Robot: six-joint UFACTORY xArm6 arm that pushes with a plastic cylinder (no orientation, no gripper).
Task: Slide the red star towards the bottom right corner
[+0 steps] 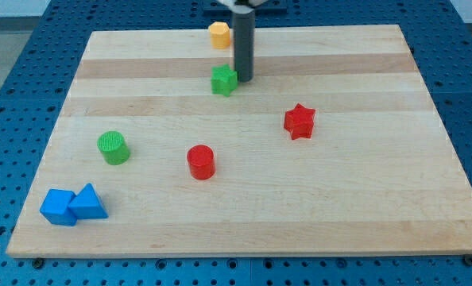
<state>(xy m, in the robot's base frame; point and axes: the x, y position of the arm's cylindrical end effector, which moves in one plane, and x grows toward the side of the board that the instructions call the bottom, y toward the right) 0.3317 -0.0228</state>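
Note:
The red star [299, 121] lies on the wooden board [339, 199], right of centre. My tip [243, 79] touches the board near the view's top, just right of a green star-like block [224, 80], up and to the left of the red star and well apart from it. The rod rises straight up out of the view's top edge.
A red cylinder [200, 162] sits near the centre, a green cylinder [113, 148] to its left. A blue cube [58, 206] and a blue triangle [88, 203] touch at the bottom left. An orange block [219, 35] sits at the top, left of the rod.

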